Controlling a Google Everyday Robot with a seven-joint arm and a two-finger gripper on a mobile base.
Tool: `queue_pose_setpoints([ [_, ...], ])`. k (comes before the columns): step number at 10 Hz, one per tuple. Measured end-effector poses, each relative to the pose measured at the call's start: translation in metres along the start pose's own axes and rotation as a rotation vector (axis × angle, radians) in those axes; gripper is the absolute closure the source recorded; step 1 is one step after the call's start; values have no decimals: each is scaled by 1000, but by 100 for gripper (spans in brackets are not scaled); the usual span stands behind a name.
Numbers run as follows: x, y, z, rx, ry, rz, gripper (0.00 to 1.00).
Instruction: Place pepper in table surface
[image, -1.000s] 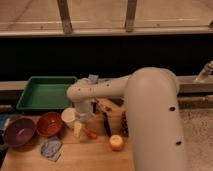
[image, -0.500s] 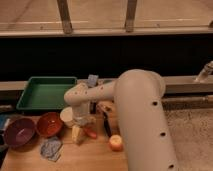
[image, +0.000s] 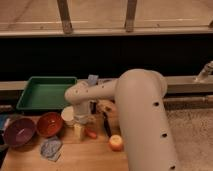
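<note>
The pepper (image: 79, 131) is a small orange-red piece lying on the wooden table surface (image: 85, 156), in front and to the right of the white cup (image: 67, 115). My gripper (image: 80, 120) hangs from the white arm with its fingers close to the table, beside the pepper. I cannot tell whether it touches the pepper. The pepper lies just right of a pale-yellow gripper finger. A round yellow-orange fruit (image: 116, 143) sits further right, by the arm.
A green tray (image: 45, 92) stands at the back left. An orange bowl (image: 49, 124) and a purple bowl (image: 19, 131) sit left of the cup. A crumpled blue-grey cloth (image: 51, 148) lies at the front left. A tan object (image: 107, 107) sits behind the gripper.
The big arm segment has shifted slightly left and now leaves a little more of the right side uncovered. The gripper and the pepper stay in nearly the same spot by the cup.
</note>
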Motion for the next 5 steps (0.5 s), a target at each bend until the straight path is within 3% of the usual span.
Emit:
queue_pose_setpoints([
  [3, -1, 2, -1, -1, 2, -5, 89],
  [5, 2, 4, 10, -10, 28, 12, 100],
])
